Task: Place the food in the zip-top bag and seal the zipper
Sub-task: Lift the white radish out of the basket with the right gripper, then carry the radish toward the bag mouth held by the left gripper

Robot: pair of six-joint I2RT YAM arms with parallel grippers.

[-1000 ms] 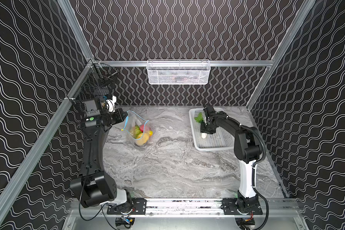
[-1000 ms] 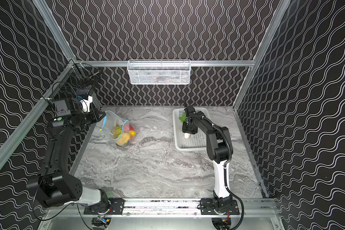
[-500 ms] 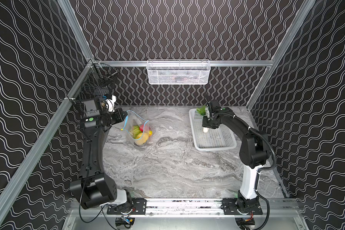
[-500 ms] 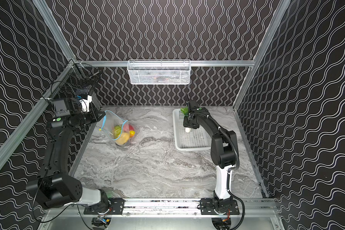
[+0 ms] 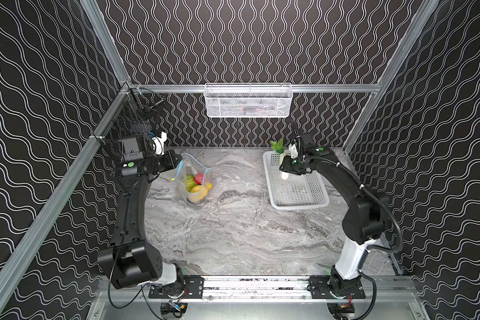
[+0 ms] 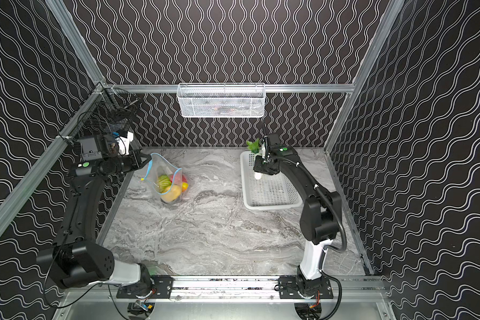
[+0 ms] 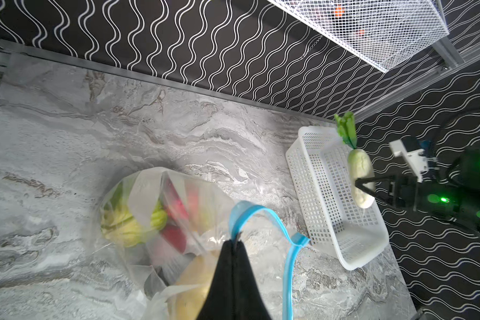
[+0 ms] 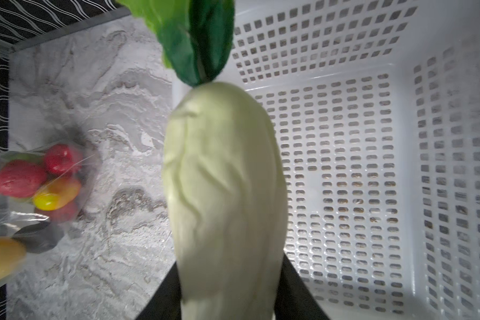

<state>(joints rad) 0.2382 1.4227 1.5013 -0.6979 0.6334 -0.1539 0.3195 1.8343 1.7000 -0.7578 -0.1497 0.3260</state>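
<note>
The clear zip-top bag (image 5: 193, 185) stands on the marble table at the back left, its mouth gaping. Inside lie food pieces: a green striped one (image 5: 190, 182), a red fruit (image 5: 198, 178) and a yellow one (image 5: 196, 191). My left gripper (image 7: 234, 240) is shut on the blue zipper (image 7: 261, 211) strip at the bag's mouth, holding it up. The yellow slider tab (image 5: 172, 179) hangs at the strip's end. My right gripper (image 8: 227, 291) is shut on a white radish (image 8: 225, 180), held upright with its green leaves on top above the white perforated basket (image 5: 299, 194).
A white mesh basket (image 5: 247, 101) hangs on the back wall rail. A black wire basket (image 5: 142, 110) sits in the back left corner behind the left arm. The patterned walls close in on three sides.
My right gripper has risen out of the white basket with the radish in it. The left gripper and the bag have stayed where they were.
</note>
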